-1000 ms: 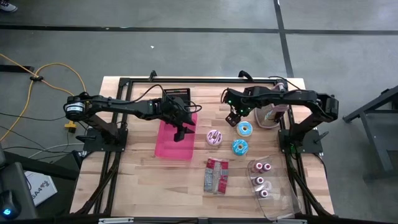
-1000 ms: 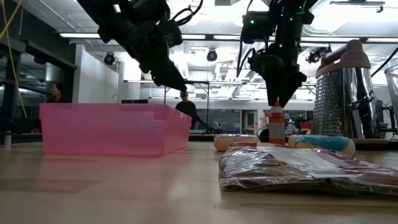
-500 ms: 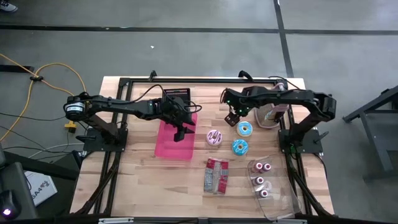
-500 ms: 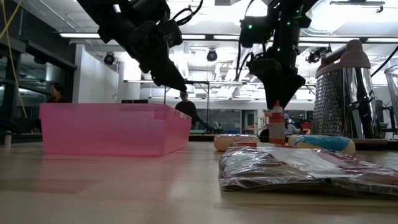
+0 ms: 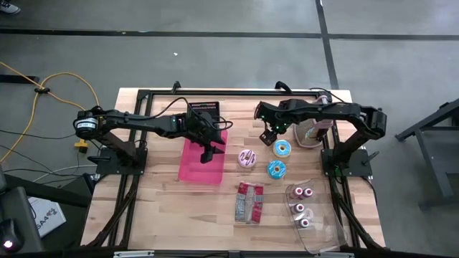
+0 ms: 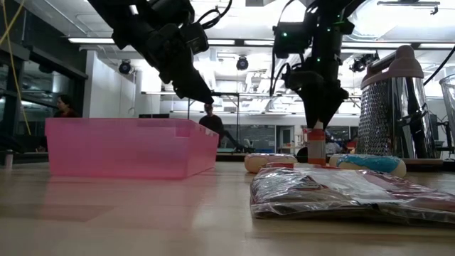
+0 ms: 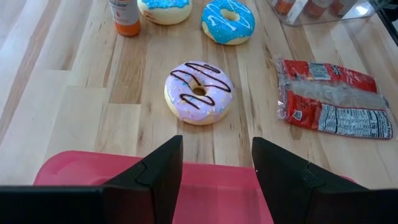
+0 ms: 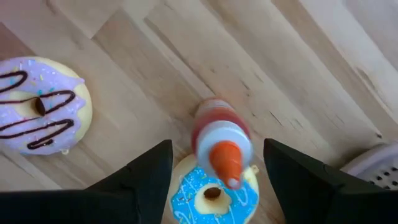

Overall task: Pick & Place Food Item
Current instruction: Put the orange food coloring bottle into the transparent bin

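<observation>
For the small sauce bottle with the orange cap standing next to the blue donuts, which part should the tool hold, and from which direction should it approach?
Probably the round body just under the cap, approached from straight above. The small orange-capped sauce bottle stands upright, and the open right tool hangs over it with one finger on each side. A blue-iced donut lies close beside the bottle's base, so a low grip from the side looks crowded.

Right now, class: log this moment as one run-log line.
left tool: open, above pink bin | right tool: open, over sauce bottle | nothing held
</observation>
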{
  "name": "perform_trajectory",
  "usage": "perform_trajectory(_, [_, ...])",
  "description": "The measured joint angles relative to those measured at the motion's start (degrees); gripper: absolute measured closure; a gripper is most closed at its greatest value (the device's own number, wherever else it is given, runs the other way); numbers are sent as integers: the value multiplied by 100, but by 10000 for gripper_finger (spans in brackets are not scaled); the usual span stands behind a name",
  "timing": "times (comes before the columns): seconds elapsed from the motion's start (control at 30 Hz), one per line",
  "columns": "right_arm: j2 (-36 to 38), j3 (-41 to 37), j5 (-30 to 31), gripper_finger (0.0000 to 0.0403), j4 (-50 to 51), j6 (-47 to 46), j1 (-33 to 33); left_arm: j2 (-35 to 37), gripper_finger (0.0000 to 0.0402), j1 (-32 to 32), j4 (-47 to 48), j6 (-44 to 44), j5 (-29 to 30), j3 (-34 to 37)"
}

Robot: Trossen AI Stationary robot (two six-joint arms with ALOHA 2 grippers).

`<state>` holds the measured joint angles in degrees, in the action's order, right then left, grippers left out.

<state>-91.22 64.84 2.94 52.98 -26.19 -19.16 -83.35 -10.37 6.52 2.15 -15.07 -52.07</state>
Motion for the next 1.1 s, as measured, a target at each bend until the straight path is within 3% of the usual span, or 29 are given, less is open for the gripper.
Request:
perform_trajectory(0.47, [96,0,197,166,162,-61,5,0,215,0,-13,0,-9,-2])
perform_trajectory(0.83, [96,2,13,218,62,56,3,0,215,0,-33,0,-20,-2])
perform_trajectory(1.1, [94,2,-182,225,-42,78,3,0,215,0,-33,0,-20,-2])
